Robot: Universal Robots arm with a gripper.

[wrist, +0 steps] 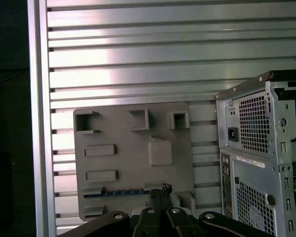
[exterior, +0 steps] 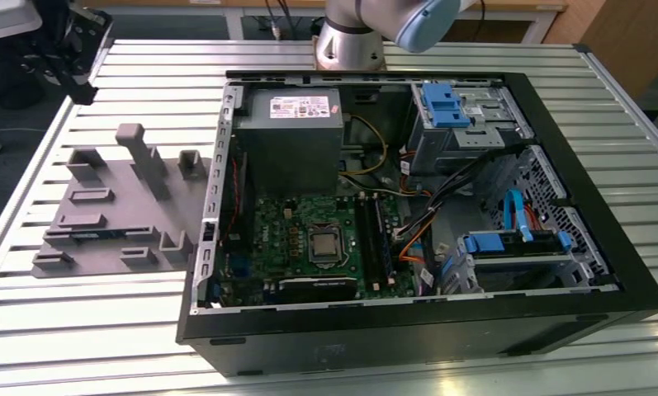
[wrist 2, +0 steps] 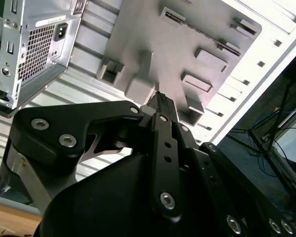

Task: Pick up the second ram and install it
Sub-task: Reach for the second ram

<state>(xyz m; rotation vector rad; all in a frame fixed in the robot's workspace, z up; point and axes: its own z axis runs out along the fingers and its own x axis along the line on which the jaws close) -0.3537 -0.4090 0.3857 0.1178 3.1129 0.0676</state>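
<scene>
A slatted metal counter carries an open black computer case lying on its side, with a flat grey holder just beside it on the exterior view's left. The arm rises from its base at the counter's far edge, behind the case, and bends out past the top of the exterior view. The black gripper hangs in that view's upper left corner, raised above the counter and beyond the holder's far end. In the first wrist view the gripper points down at the holder; its fingers are pressed together with nothing seen between them. The second ram, a thin blue strip, stands on edge in a slot of the holder; the fingertips line up with one end of it, though they are well above it and do not touch it. In the second wrist view the gripper reaches toward the holder, with the case's vented rear panel off to one side.
</scene>
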